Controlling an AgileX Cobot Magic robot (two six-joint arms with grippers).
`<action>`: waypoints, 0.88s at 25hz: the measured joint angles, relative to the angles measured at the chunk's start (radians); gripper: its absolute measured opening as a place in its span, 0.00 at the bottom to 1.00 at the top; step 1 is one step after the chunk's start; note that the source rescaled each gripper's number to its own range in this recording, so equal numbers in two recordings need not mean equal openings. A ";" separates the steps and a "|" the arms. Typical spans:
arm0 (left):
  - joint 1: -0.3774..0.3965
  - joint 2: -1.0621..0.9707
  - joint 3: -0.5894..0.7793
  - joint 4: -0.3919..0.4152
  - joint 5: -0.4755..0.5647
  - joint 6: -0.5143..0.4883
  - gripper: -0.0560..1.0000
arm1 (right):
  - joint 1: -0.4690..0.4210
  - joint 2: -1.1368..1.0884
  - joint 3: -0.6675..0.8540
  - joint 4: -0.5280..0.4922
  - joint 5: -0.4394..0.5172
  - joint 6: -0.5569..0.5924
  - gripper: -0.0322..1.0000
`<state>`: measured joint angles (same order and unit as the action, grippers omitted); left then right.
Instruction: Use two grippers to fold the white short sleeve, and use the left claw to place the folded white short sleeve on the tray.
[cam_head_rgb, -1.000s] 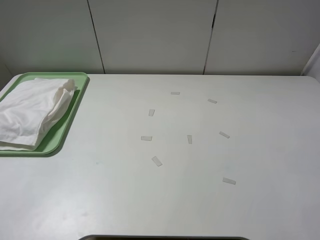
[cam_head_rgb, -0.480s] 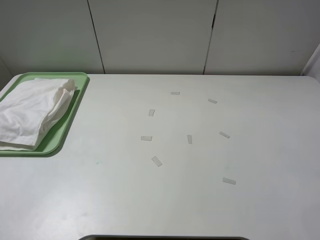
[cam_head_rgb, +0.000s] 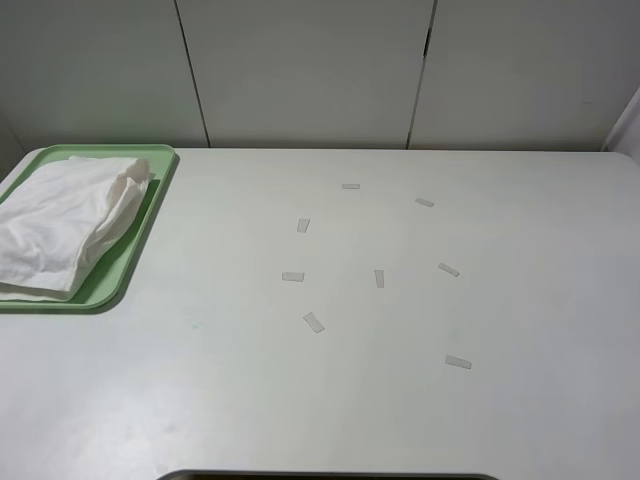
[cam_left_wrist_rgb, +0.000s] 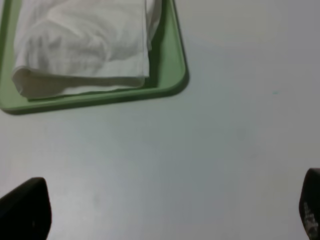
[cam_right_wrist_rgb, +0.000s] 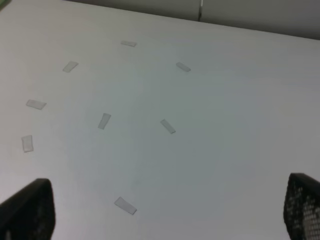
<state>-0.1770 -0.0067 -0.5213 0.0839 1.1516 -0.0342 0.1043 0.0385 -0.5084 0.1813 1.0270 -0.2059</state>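
Note:
The white short sleeve lies folded on the pale-green tray at the table's far left. It also shows in the left wrist view on the tray. Neither arm shows in the exterior high view. My left gripper is open and empty above bare table, well apart from the tray; its fingertips show at the frame's corners. My right gripper is open and empty above the table's middle; its fingertips show at the corners.
Several small white tape strips lie scattered over the middle of the white table; they also show in the right wrist view. A white panelled wall stands behind the table.

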 joint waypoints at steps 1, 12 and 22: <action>0.000 0.000 0.000 0.000 0.000 0.000 1.00 | 0.000 0.000 0.000 0.000 0.000 0.000 1.00; 0.000 0.000 0.040 -0.074 -0.085 0.006 1.00 | 0.000 0.000 0.000 0.000 0.000 0.000 1.00; 0.000 0.000 0.040 -0.074 -0.087 0.007 1.00 | 0.000 0.000 0.000 0.002 0.000 0.000 1.00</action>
<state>-0.1770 -0.0067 -0.4811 0.0098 1.0647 -0.0275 0.1043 0.0385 -0.5084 0.1832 1.0270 -0.2059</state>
